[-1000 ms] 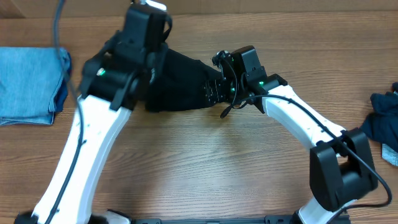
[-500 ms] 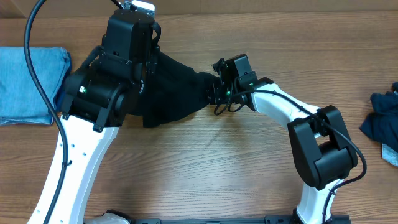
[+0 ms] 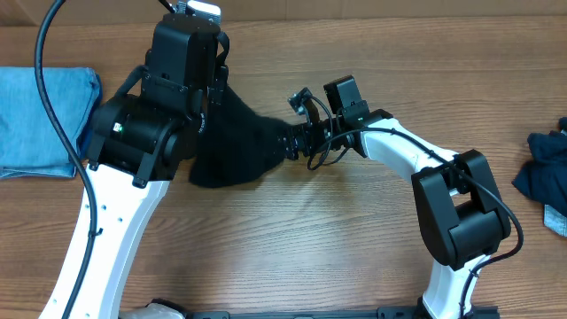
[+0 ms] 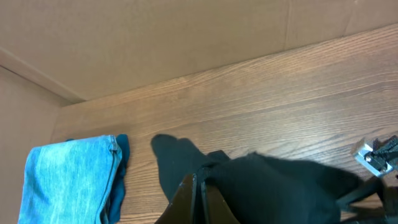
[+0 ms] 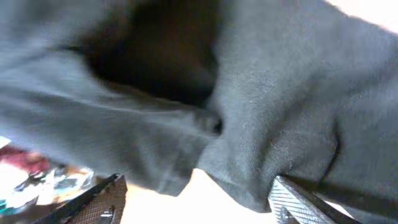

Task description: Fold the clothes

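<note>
The left gripper (image 4: 200,190) is clamped shut on the black T-shirt (image 3: 235,146), which hangs bunched over the far middle of the table (image 3: 310,248). The right gripper (image 5: 199,196) stands spread wide with cloth crowded between its fingers, apparently loose, though the close view is murky.

If it closes here it may catch several layers instead of one edge, leaving the shirt twisted. A hard pull could also drag the cloth out of the left pinch.

The shirt is limp matte knit, deeply creased. The light blue denim (image 3: 40,120) lies folded and stiffer at the left. A dark navy garment (image 3: 542,177) is crumpled at the right. The tabletop is smooth wood grain.
</note>
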Tool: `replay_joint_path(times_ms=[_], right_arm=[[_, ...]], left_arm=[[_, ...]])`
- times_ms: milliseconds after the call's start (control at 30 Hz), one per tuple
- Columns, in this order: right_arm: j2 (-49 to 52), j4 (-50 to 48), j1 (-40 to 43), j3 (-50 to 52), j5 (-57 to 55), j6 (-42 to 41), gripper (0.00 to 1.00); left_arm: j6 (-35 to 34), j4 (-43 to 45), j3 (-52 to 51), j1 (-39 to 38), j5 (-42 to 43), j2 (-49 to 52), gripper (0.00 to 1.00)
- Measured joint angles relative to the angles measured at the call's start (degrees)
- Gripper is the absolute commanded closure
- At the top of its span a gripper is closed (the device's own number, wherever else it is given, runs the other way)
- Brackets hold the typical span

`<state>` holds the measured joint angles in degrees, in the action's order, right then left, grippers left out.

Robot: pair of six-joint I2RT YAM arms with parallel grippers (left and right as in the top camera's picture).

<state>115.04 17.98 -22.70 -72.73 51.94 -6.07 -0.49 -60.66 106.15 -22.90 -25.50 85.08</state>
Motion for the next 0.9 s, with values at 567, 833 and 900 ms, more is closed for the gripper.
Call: replay_joint_path(times_ms=[567, 833, 900], right_arm=[[0.0, -0.9, 4.5, -0.5, 5.3, 0.2, 0.17], [0.0, -3.5, 4.2, -1.2, 11.7, 0.1, 0.17], [0.0, -3.4, 2.8, -1.2, 12.3, 0.1, 0.17]], left_arm=[[0.0, 6.1, 0.0, 0.0, -1.2, 0.0, 0.96], [0.0, 8.9, 0.0, 0.0, -0.6, 0.0, 0.96], [0.0, 10.2, 0.0, 0.0, -0.6, 0.0, 0.96]])
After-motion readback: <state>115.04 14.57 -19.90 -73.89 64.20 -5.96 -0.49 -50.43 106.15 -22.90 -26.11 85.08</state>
